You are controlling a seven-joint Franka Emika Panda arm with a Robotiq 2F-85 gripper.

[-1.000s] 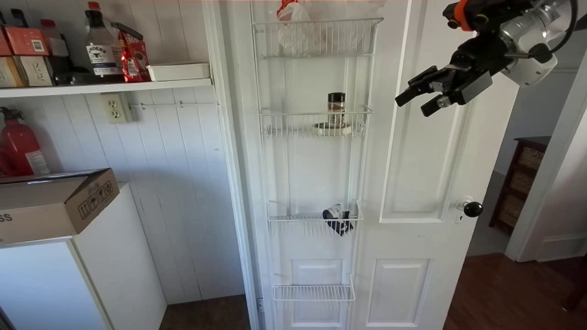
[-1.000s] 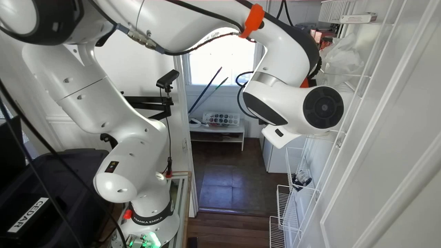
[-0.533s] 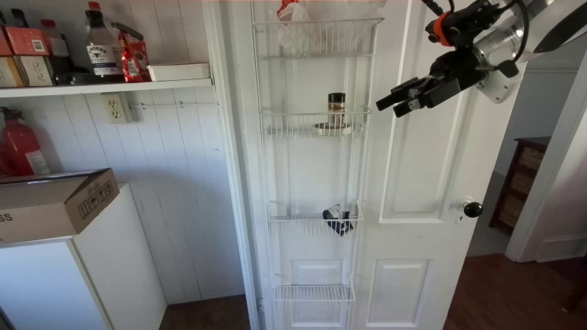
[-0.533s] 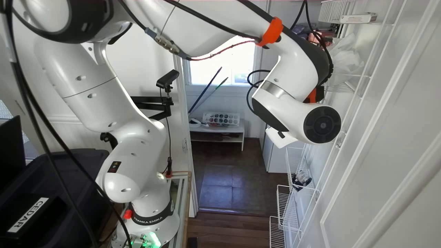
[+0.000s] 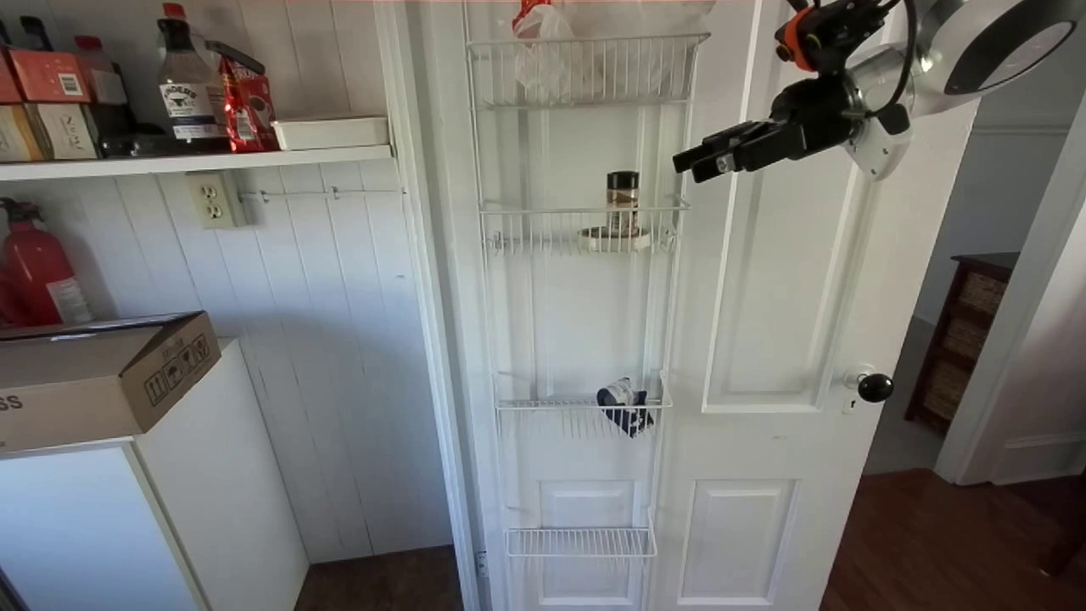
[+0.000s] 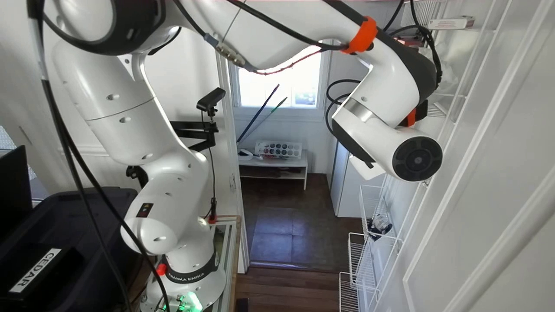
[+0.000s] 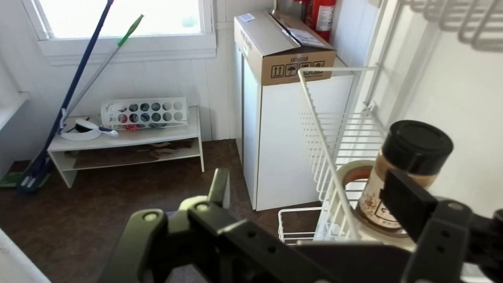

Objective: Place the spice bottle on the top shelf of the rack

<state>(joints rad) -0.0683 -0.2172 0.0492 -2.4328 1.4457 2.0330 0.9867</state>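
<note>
The spice bottle (image 5: 623, 202), with black cap and brownish contents, stands upright in a middle basket (image 5: 543, 210) of the white wire rack (image 5: 581, 543). In the wrist view the bottle (image 7: 417, 147) stands at a beige tape roll (image 7: 355, 167), partly hidden by one finger. My gripper (image 5: 691, 166) is open and empty, just right of that basket in an exterior view; the wrist view shows its fingers (image 7: 314, 196) wide apart. In an exterior view the highest rack basket (image 6: 427, 11), the top shelf, is at the frame's upper edge, partly behind cables. It bears a white box (image 6: 451, 22).
The basket above the bottle (image 5: 585, 37) holds a plastic bag (image 5: 543, 64). A lower basket holds a dark crumpled package (image 5: 626, 406). The rack hangs on a white door (image 5: 764, 441). A wall shelf (image 5: 322, 156) with bottles and boxes is at the left.
My gripper has moved left toward the rack and turned, rising slightly in the last half second. The arm has shifted rightward in an exterior view. The bottle has not moved.
</note>
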